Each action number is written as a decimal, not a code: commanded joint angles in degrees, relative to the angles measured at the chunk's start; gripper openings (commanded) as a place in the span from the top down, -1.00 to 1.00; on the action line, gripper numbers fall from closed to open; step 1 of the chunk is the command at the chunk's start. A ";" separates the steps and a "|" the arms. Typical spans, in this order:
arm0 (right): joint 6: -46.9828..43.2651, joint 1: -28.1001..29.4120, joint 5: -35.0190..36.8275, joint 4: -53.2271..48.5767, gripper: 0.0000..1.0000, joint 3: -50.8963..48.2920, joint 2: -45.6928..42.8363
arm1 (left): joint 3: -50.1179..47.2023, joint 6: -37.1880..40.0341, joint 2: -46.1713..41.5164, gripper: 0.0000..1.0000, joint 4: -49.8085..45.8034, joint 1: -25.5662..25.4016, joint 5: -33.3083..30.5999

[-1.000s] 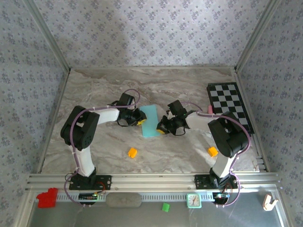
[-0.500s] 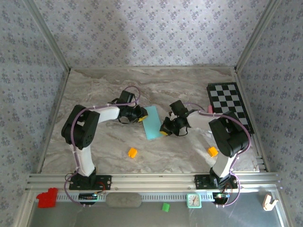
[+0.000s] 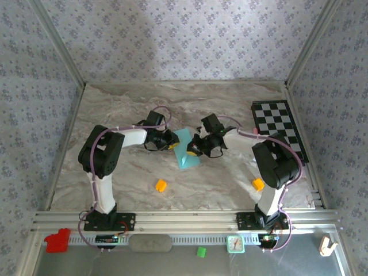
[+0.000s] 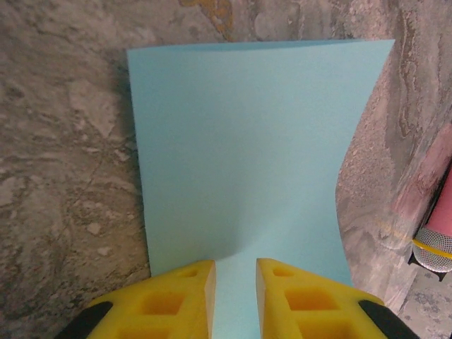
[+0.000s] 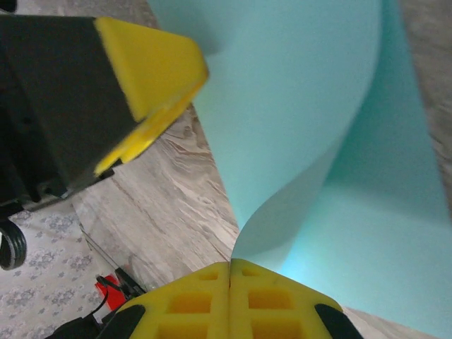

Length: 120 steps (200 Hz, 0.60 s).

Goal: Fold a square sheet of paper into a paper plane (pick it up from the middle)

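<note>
Marble-pattern table (image 3: pixel 115 109), patterned walls around it. Black-and-white checkered board (image 3: pixel 279 129) lies at the far right of the table, well apart from the work. Left arm (image 3: pixel 103 155) and right arm (image 3: pixel 276 161) both reach in toward the table's middle and meet there.

Teal sheet of paper (image 3: pixel 185 156) sits mid-table between the two grippers. It is not flat: the right side is lifted and curled, the left part lies on the table.

Left gripper (image 3: pixel 171 142) is at the sheet's left edge. On the left wrist view the left gripper (image 4: pixel 235 296) has its yellow fingers (image 4: pixel 176 300) narrowly apart, with the sheet (image 4: pixel 240 155) showing through the gap and stretching away flat. The far right edge bows upward. Cannot tell whether the fingers press on the paper.

Right gripper (image 3: pixel 194 151) is at the sheet's right side. On the right wrist view the right gripper (image 5: pixel 231 282) has its jaws closed tight together, pinching the paper's edge. The sheet (image 5: pixel 304 106) rises from the pinch and curves over. A yellow finger (image 5: pixel 148 56) of the left gripper shows just beside the sheet's other edge.

Two orange cubes: one (image 3: pixel 160 185) on the table near the front, the other (image 3: pixel 258 184) beside the right arm. Both are apart from the paper.
</note>
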 commanded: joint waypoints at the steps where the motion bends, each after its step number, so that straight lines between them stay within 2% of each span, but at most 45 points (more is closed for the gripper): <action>1: -0.82 0.68 -1.08 0.18 0.98 2.63 2.41 | 0.98 1.28 1.54 0.56 -2.47 0.02 -0.14; 53: 1.33 1.69 0.35 1.13 0.98 4.92 5.60 | 1.12 1.42 1.48 0.64 -3.32 0.02 -0.53; 120: 1.51 2.98 2.81 -1.87 0.98 6.94 7.50 | 1.37 1.54 1.70 0.66 -4.21 0.02 -0.42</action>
